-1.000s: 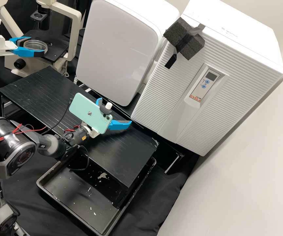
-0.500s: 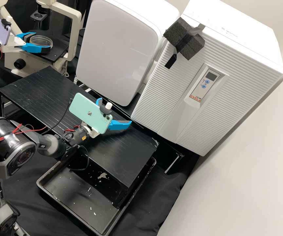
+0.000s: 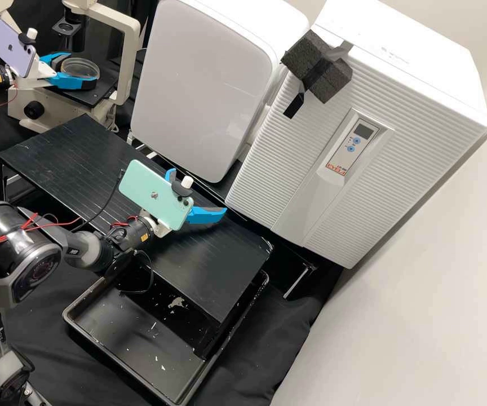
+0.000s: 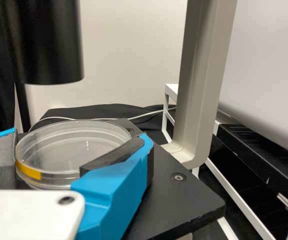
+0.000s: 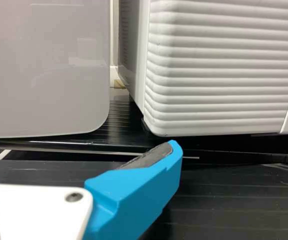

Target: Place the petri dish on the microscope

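Petri dish (image 4: 59,150): gripped by left end effector (image 3: 80,69), ten o'clock in high view, over microscope stage (image 4: 176,200)
Stage contact: cannot tell; release above it could drop or tilt the dish
Grey pads (image 4: 116,154): uneven opening could drag it off-centre
Right end effector (image 3: 197,193): open, empty

Microscope (image 3: 133,56) cut off at top; left tool (image 3: 83,70) partly hides petri dish (image 4: 66,152).
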Robot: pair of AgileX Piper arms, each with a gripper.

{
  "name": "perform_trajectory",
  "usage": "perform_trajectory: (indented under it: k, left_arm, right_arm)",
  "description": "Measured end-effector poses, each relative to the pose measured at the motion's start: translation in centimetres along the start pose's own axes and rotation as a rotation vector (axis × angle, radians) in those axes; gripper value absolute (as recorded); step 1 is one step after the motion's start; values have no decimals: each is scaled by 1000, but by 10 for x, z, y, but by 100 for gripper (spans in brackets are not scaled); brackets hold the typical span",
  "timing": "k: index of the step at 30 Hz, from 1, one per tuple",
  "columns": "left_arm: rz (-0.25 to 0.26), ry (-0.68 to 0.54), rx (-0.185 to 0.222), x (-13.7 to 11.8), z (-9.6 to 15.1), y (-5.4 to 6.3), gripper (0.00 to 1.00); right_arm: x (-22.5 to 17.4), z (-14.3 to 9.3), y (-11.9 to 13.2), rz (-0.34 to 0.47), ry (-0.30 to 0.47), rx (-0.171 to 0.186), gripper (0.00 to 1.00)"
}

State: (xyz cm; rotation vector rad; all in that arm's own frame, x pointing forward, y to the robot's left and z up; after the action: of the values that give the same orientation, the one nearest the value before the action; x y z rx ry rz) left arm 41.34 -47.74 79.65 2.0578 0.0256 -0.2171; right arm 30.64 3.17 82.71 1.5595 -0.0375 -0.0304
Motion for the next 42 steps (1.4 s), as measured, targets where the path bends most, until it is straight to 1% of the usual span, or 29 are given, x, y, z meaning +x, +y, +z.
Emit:
perform_trajectory:
  k: [2, 3, 6, 11, 26, 30, 35, 38, 42]
  left_arm:
    - [-3, 4, 1, 1, -1, -2, 0]
    - [0, 4, 5, 1, -1, -2, 100]
    - [8, 10, 3, 3, -1, 0, 100]
    - [3, 11, 2, 4, -3, -4, 100]
    - [5, 10, 2, 4, -3, -4, 100]
    - [10, 9, -6, 1, -4, -6, 100]
    - [7, -4, -5, -2, -5, -7, 100]
    - [7, -1, -14, -4, -6, -6, 100]
    - [4, 1, -32, -15, -4, -3, 100]
  right_arm:
    - [0, 0, 0, 0, 0, 0, 100]
    - [0, 0, 0, 0, 0, 0, 100]
    - [0, 0, 0, 0, 0, 0, 100]
    - [0, 0, 0, 0, 0, 0, 100]
    - [0, 0, 0, 0, 0, 0, 100]
    - [0, 0, 0, 0, 0, 0, 100]
    - [0, 0, 0, 0, 0, 0, 100]
    - [0, 0, 0, 0, 0, 0, 100]
    - [0, 0, 0, 0, 0, 0, 100]
